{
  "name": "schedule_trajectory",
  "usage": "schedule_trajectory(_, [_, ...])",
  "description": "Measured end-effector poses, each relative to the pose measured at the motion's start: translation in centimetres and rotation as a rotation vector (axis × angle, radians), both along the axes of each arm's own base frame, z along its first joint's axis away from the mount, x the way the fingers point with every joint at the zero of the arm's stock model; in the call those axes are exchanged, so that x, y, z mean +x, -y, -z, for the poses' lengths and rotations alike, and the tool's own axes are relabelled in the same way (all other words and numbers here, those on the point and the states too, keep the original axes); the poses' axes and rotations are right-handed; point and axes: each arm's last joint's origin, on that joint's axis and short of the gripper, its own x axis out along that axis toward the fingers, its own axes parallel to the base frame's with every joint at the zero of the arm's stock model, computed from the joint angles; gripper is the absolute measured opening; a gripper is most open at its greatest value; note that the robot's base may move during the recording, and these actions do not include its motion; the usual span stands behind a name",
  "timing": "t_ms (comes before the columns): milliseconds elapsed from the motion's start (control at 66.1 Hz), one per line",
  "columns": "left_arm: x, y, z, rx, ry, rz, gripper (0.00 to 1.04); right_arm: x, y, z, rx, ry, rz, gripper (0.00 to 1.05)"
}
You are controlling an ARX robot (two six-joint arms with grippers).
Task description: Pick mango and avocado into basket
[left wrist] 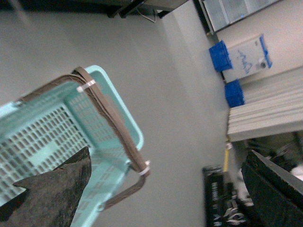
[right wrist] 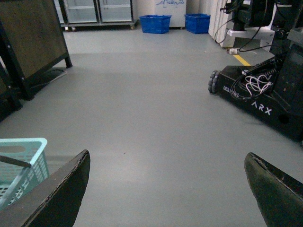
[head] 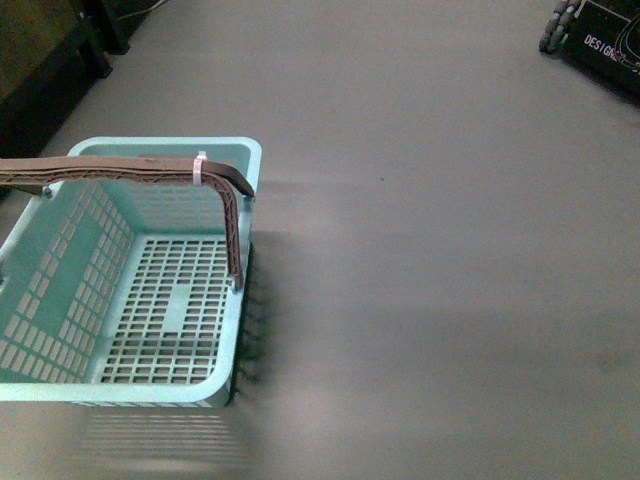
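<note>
Basket [head: 110,392] shows up front; blue crates [right wrist: 155,23] only wrist-side.

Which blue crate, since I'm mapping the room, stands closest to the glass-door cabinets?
The blue crate right next to the glass-door cabinets; the second crate stands farther along, beyond the white unit between them.

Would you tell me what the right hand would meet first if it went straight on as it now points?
Ahead of the open right hand the way looks free: only bare grey floor, though depth is unclear; the teal plastic basket sits off to one side.
</note>
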Motion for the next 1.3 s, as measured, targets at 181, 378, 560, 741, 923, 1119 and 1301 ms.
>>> schedule_trajectory(181, [7.5,-0.6,3.4,-0.232,-0.062,-0.082,0.96,0.0,0.0,0.0,0.000,0.000,0.000,0.96])
schedule_trajectory(378, [15.7,1.2,11.4,-0.295,-0.322,-0.096,0.96,0.0,0.0,0.0,0.000,0.000,0.000,0.96])
schedule_trajectory(560, [19.4,2.0,13.9,-0.295,-0.344,-0.081,0.96,0.0,0.0,0.0,0.000,0.000,0.000,0.96])
schedule_trajectory(741, [22.5,2.6,16.2,-0.276,-0.369,-0.065,0.96,0.0,0.0,0.0,0.000,0.000,0.000,0.96])
schedule_trajectory(923, [24.9,3.5,16.8,-0.272,-0.365,-0.045,0.96,0.0,0.0,0.0,0.000,0.000,0.000,0.96])
schedule_trajectory(1119, [25.8,4.5,17.5,-0.267,-0.385,-0.031,0.96,0.0,0.0,0.0,0.000,0.000,0.000,0.96])
schedule_trajectory(1301, [26.2,4.7,17.6,-0.255,-0.424,-0.050,0.69,0.0,0.0,0.0,0.000,0.000,0.000,0.96])
